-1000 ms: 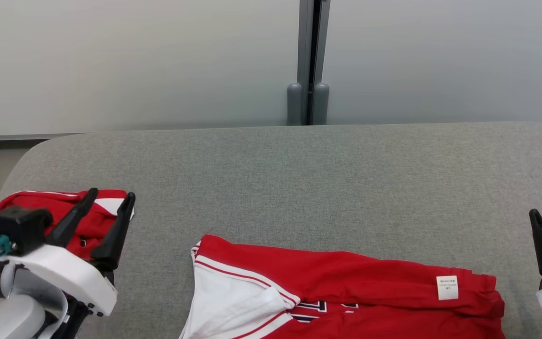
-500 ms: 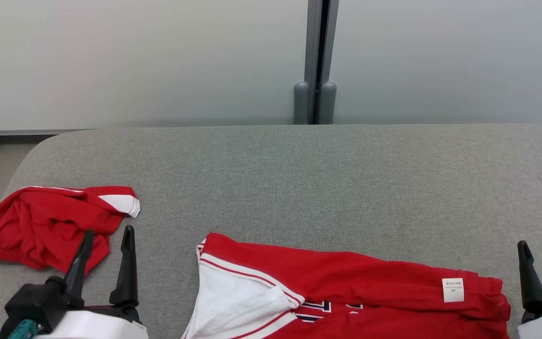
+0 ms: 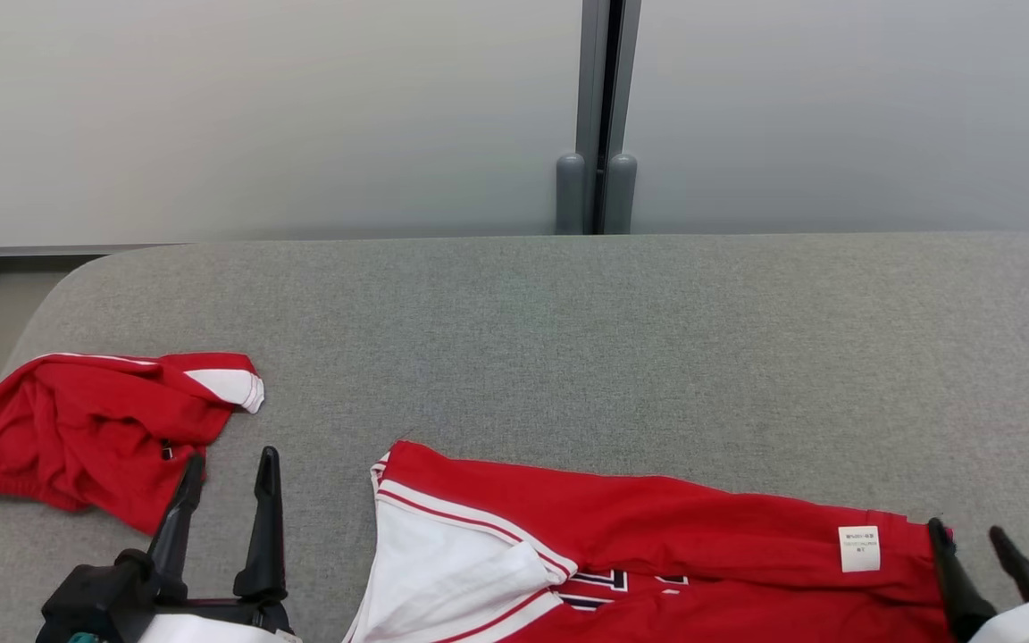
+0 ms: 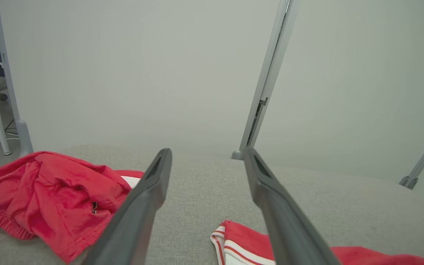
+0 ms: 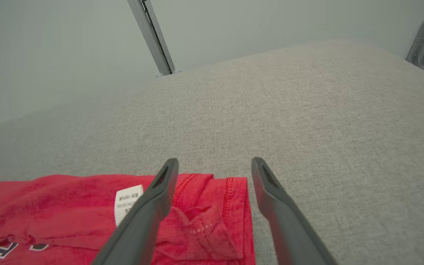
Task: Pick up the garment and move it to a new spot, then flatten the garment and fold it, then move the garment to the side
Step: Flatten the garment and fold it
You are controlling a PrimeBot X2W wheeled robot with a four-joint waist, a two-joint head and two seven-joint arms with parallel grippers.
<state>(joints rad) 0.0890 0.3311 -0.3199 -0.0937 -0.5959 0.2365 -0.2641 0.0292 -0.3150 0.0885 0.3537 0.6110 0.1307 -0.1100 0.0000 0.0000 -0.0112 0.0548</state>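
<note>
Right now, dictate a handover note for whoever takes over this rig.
Left claw: open, empty, between the two garments.
Right claw: open, empty, at the red jersey's right end, near its white label.
Jersey: spread along the near edge of the grey cushion, wrinkled, partly folded.
Crumpled red garment: far left of the cushion, unfolded.
Done: jersey partly folded.
Left: likely grip the jersey, finish folding, move it aside.
</note>
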